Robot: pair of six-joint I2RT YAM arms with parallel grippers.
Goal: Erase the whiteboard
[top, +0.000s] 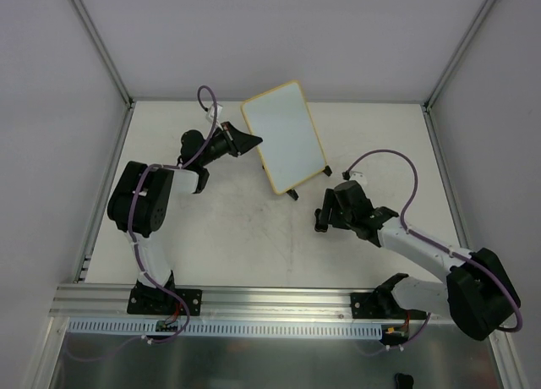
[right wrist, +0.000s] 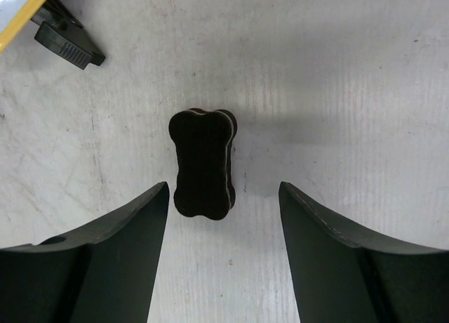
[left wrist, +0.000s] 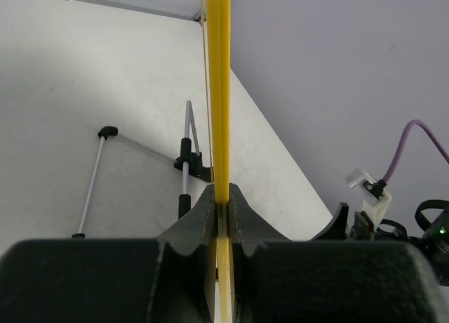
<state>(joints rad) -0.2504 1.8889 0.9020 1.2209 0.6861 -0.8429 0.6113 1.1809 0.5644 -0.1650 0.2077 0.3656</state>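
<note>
Since it carries all else, the worktop point(top: 254, 245) comes first: one, white, scuffed.

Whiteboard point(top: 283, 135): one, yellow-framed, white face, set near the middle of the worktop's far edge and tilted. Its left long edge sits inside the left gripper point(top: 248, 140). From the left wrist the frame point(left wrist: 222, 91) runs edge-on straight up out of the jaws.

Grippers: two.
- Left gripper point(left wrist: 222, 195): pinched tight on the whiteboard's yellow frame, with a finger point(left wrist: 200, 218) on each side.
- Right gripper point(top: 322, 217): just off the board's near right corner, toward the worktop's right edge, apart from the board. Its jaws are half-spread and grip nothing.

Eraser point(right wrist: 202, 163): one, black, waisted block lying flat on the worktop. Its near end lies between the right gripper point(right wrist: 224, 191) fingertips. It is clear of one finger point(right wrist: 330, 232); whether the other touches it cannot be told.

Clip feet: two, black, along the board's near edge point(top: 292, 194). One point(right wrist: 70, 45) lies near the eraser, under the board's corner point(right wrist: 21, 7).
</note>
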